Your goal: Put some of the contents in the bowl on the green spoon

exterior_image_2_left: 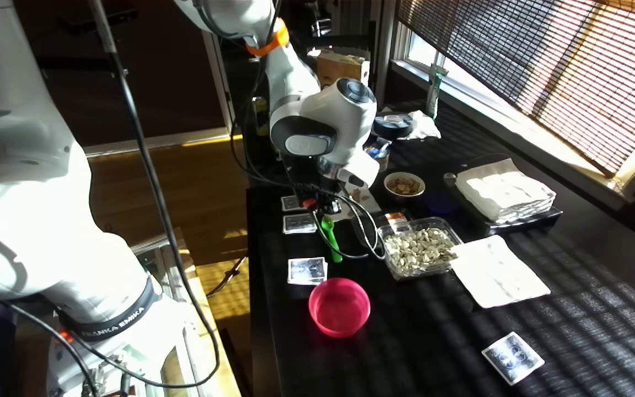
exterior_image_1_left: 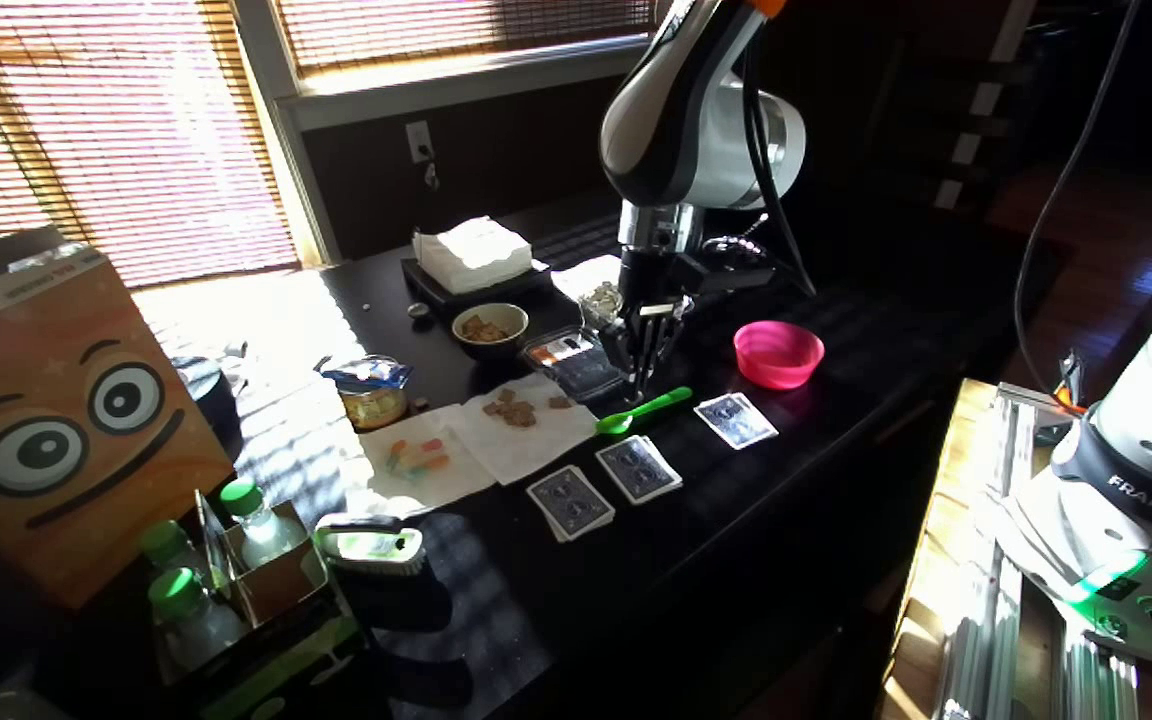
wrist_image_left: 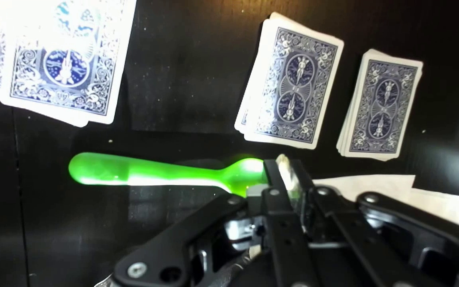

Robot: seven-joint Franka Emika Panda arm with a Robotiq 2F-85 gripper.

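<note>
Green spoon (wrist_image_left: 173, 174) lay flat on counter (wrist_image_left: 181, 107), unheld, likely so scoop (wrist_image_left: 241, 175) could receive load. Claw (wrist_image_left: 284, 164) gripped 1 pale piece (wrist_image_left: 288, 174), probably matching seeds (exterior_image_2_left: 419, 249) in tub (exterior_image_2_left: 425, 272). Claw pointed down near scoop, presumably for straight drop onto it. Claw-spoon contact: could not tell.

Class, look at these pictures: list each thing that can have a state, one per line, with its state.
Gripper: apparently shut on a pale piece.
Green spoon: lying flat on the table.
Pink bowl: upright.
Small bowl: upright, holding brown pieces.
Clear tray: holding pale seeds.
Three card stacks: face down.
Bottles: capped.
Blinds: lowered at least partway.
</note>
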